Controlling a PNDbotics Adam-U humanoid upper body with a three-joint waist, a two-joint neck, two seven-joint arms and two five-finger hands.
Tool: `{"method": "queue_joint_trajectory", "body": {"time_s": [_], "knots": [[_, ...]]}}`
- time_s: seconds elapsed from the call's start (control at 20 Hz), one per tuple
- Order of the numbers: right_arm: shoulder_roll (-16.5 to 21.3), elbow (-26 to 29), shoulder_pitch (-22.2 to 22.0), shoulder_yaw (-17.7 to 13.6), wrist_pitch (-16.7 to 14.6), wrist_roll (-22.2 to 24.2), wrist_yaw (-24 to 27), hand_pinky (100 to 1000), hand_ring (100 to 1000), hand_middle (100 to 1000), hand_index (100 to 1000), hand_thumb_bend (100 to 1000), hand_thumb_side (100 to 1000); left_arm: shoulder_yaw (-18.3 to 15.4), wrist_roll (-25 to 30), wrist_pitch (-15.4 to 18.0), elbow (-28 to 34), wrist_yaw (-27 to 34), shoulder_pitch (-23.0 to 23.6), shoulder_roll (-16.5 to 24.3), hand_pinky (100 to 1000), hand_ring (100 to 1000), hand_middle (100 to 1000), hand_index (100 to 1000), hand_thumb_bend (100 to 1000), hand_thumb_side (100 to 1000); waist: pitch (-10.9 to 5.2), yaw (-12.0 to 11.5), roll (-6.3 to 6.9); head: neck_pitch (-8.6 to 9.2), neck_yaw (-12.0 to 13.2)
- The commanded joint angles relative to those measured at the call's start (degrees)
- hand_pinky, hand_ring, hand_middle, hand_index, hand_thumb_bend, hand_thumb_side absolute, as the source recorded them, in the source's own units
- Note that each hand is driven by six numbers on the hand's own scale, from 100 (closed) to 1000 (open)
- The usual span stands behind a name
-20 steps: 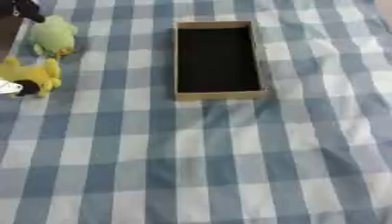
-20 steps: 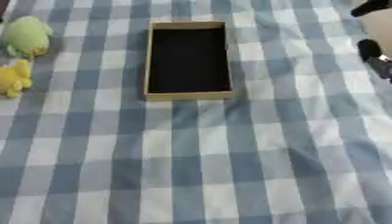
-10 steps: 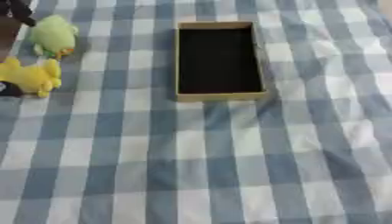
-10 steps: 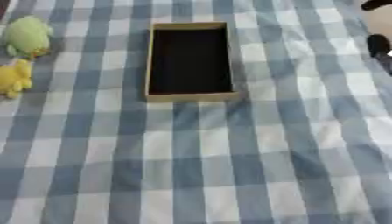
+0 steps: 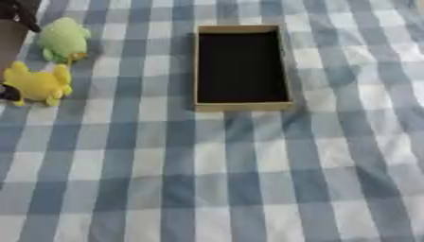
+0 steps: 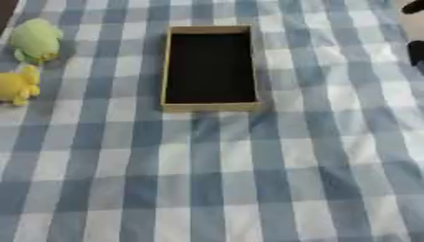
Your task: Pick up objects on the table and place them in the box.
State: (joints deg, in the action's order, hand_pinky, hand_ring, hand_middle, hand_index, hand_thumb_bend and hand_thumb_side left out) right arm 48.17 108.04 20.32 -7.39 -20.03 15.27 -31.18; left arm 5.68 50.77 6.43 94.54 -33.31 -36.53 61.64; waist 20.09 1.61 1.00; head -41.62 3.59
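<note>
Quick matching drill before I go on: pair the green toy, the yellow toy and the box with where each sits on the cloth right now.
Things:
1. green toy
2. yellow toy
3. box

Places:
A. far middle, nothing in it
B. left edge, nearer the robot
C. far left, beyond the other toy

Pairs: 1-C, 2-B, 3-A

Two soft toys lie on the checked worktop (image 5: 248, 179): one green toy (image 5: 64, 38) and one yellow toy (image 5: 37, 83). There is one box (image 5: 241, 29), tan with a dark inside. No other loose things show on the cloth.
</note>
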Motion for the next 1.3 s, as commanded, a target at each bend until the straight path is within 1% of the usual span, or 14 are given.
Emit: {"method": "queue_joint_trajectory", "body": {"time_s": [0.05,0.15,0.2,0.25,0.3,0.35,0.7,0.8,0.9,1.0,1.05,1.1,1.2,1.3], "knots": [[1.08,0.92,0.95,-0.68,0.05,0.36,-0.21,749,838,855,811,100,100,1.09,1.07,0.39,-3.65,-0.72,-2.51,0.53,915,951,921,916,695,364,-0.99,0.01,0.05,0.90,0.55],[1.00,0.89,1.03,-0.66,0.08,0.50,-0.12,749,838,856,812,100,100,1.94,1.16,1.35,-6.29,-1.02,-3.78,-0.11,913,949,918,913,696,361,-0.95,0.05,0.01,0.97,0.42],[0.94,0.87,1.07,-0.67,0.10,0.55,-0.09,748,838,856,812,100,100,2.28,1.18,1.81,-7.47,-1.13,-4.38,-0.41,913,947,917,912,686,388,-0.94,0.06,-0.01,0.98,0.20],[0.90,0.86,1.10,-0.68,0.13,0.60,-0.07,748,838,856,812,100,100,2.54,1.19,2.22,-8.49,-1.25,-4.93,-0.69,913,947,917,912,686,388,-0.93,0.06,-0.02,0.98,0.03],[0.85,0.85,1.13,-0.68,0.14,0.64,-0.02,747,837,856,812,100,100,2.75,1.19,2.52,-9.44,-1.46,-5.42,-0.93,910,941,910,915,670,452,-0.92,0.08,-0.03,1.00,-0.31],[0.77,0.84,1.19,-0.68,0.16,0.70,-0.01,747,837,856,813,100,100,2.98,1.19,2.68,-10.45,-1.85,-5.92,-1.19,909,937,903,921,673,477,-0.91,0.12,-0.05,1.03,-0.55],[0.28,0.84,1.39,-0.74,0.32,1.03,0.00,745,836,856,814,100,100,4.44,1.19,4.29,-16.25,-4.78,-8.49,-3.23,911,936,899,916,717,472,-0.86,0.35,-0.06,1.77,-0.67],[0.13,0.84,1.47,-0.72,0.34,1.13,0.03,744,835,856,814,100,100,4.85,1.19,4.97,-16.99,-5.19,-8.75,-3.60,912,939,901,912,741,430,-0.86,0.38,-0.06,1.89,-0.72],[0.00,0.82,1.49,-0.74,0.38,1.23,0.05,743,835,856,814,100,100,5.18,1.19,5.57,-17.41,-5.10,-8.83,-3.87,910,938,900,898,757,312,-0.87,0.42,-0.06,1.92,-0.78],[-0.15,0.75,1.46,-0.82,0.49,1.31,0.01,743,835,856,814,100,100,5.34,1.19,5.78,-17.35,-4.29,-8.65,-3.89,904,940,908,894,783,234,-0.86,0.45,-0.06,1.85,-0.96],[-0.22,0.73,1.45,-0.84,0.52,1.37,-0.02,743,835,856,814,100,100,5.42,1.19,5.62,-17.17,-4.16,-8.52,-3.77,904,940,909,894,789,222,-0.86,0.46,-0.05,1.79,-1.05],[-0.28,0.70,1.47,-0.84,0.54,1.46,-0.03,742,834,856,815,100,100,5.47,1.19,5.35,-16.93,-4.13,-8.39,-3.67,896,937,910,891,808,148,-0.86,0.46,-0.04,1.75,-1.09],[-0.40,0.64,1.51,-0.83,0.59,1.67,-0.07,743,835,856,815,100,100,5.50,1.13,4.57,-16.48,-3.99,-8.12,-3.59,886,934,911,890,817,100,-0.85,0.46,-0.03,1.71,-1.17],[-0.52,0.59,1.58,-0.85,0.64,1.87,-0.12,743,835,856,815,100,100,5.61,0.93,3.59,-16.16,-4.31,-7.82,-3.52,879,931,913,892,804,100,-0.84,0.51,-0.04,1.69,-1.20]]}}
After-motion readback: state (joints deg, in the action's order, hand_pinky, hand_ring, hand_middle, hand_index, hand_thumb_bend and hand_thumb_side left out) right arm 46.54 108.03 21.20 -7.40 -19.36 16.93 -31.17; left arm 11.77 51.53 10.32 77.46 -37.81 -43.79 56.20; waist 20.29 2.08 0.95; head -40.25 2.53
